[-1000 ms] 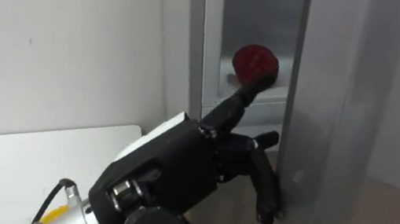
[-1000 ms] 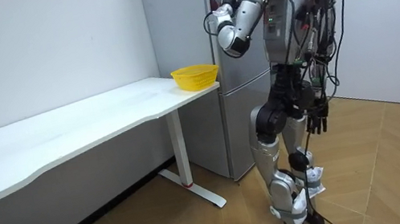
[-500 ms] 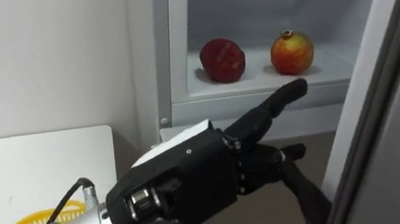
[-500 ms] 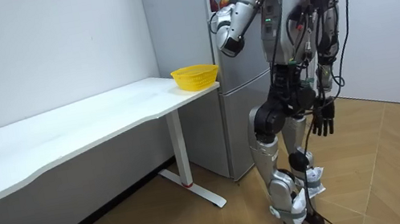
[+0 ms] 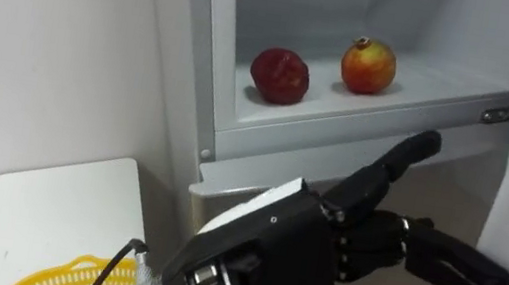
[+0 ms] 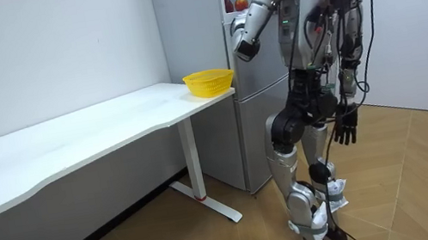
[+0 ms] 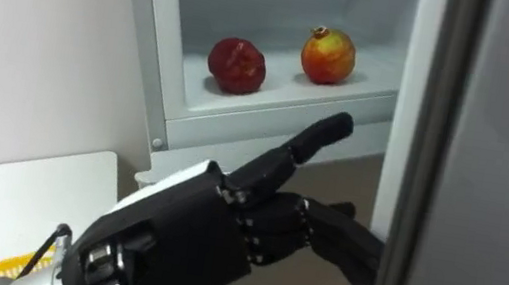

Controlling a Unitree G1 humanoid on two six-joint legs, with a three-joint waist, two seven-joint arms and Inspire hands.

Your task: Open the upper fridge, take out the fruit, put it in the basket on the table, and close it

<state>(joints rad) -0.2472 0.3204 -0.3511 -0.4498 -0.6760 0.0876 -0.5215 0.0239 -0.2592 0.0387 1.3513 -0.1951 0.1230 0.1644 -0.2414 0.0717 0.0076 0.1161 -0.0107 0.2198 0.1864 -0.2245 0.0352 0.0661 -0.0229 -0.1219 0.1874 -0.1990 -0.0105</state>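
The black left hand [image 5: 319,253], fingers outstretched and holding nothing, is hovering below the open upper fridge's white shelf [image 5: 381,106], where a dark red round fruit [image 5: 280,75] and a red-yellow pomegranate [image 5: 368,67] are sitting apart. It is probably best lifting clear of the sill before curling around the nearer dark fruit, without nudging its neighbour. The right hand [image 6: 346,126] is hanging loose-fingered beside the thigh.

Black left hand [image 7: 189,239], right eye view: fingertips [image 7: 351,254] pass behind the edge of the tall grey metal fridge door [image 7: 496,148]; contact unreadable. Wrist cut off at the bottom edge. Yellow woven plastic basket [image 5: 52,279], lower left of the hand: rim in frame, rest cut off.
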